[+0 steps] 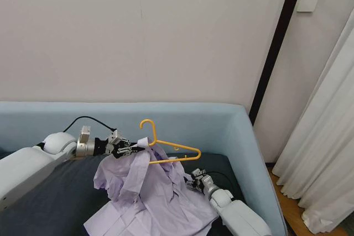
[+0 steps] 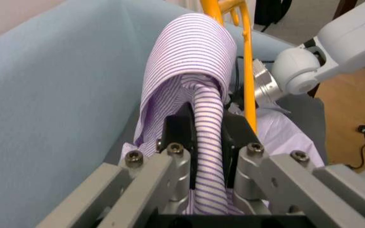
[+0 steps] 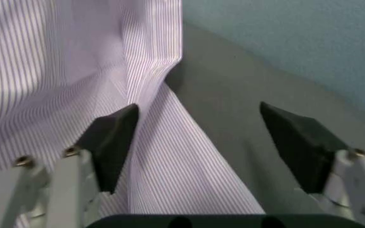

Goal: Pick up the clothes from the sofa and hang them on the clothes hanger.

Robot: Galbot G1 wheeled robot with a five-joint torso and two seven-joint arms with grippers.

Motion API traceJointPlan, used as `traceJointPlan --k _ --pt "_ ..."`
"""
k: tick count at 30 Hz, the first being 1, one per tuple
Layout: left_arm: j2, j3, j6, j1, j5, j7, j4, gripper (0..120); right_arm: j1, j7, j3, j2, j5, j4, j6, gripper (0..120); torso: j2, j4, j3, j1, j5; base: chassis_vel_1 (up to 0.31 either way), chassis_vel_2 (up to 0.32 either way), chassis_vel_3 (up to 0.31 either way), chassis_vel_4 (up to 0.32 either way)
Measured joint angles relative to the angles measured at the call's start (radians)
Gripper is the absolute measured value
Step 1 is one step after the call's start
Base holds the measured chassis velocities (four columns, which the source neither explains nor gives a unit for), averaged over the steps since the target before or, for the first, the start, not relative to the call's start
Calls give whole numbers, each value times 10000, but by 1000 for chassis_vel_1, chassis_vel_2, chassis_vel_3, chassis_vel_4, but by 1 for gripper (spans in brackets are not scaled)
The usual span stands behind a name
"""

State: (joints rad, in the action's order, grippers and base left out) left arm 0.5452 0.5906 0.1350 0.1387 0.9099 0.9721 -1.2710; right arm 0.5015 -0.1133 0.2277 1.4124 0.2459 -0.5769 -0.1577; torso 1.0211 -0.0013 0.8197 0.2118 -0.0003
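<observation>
A lilac striped shirt [image 1: 152, 197] lies heaped on the sofa's dark seat, part of it lifted and draped over a yellow hanger [image 1: 166, 148]. My left gripper [image 1: 134, 149] is shut on a fold of the shirt [image 2: 208, 142] beside the hanger's bar [image 2: 248, 80]. My right gripper [image 1: 194, 176] sits low at the shirt's right edge, under the hanger's right end. Seen from the right wrist, its fingers [image 3: 112, 142] stand wide open over the shirt's hem [image 3: 169, 161] and the dark cushion.
The sofa has a light blue back [image 1: 166, 117] and right armrest [image 1: 260, 164] around a dark seat [image 1: 50, 208]. White curtains [image 1: 326, 136] hang at the right, next to a dark door frame [image 1: 274, 53]. A plain wall stands behind.
</observation>
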Motion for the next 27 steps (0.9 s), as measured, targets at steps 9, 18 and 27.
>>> traceJointPlan --k 9,18,27 --pt "-111 -61 -1 190 -236 49 30 8 199 -64 165 38 -130 -343 -25 40 0 3 0 0 0 0 0 0 0" --pt "-146 -49 -5 190 -249 69 37 8 366 -239 403 -1 -61 -288 -9 7 0 1 0 -1 1 0 0 0 0" --pt "-36 -53 -5 170 -245 71 76 8 367 -191 392 -18 57 -291 -150 0 0 1 0 -2 1 0 0 0 0"
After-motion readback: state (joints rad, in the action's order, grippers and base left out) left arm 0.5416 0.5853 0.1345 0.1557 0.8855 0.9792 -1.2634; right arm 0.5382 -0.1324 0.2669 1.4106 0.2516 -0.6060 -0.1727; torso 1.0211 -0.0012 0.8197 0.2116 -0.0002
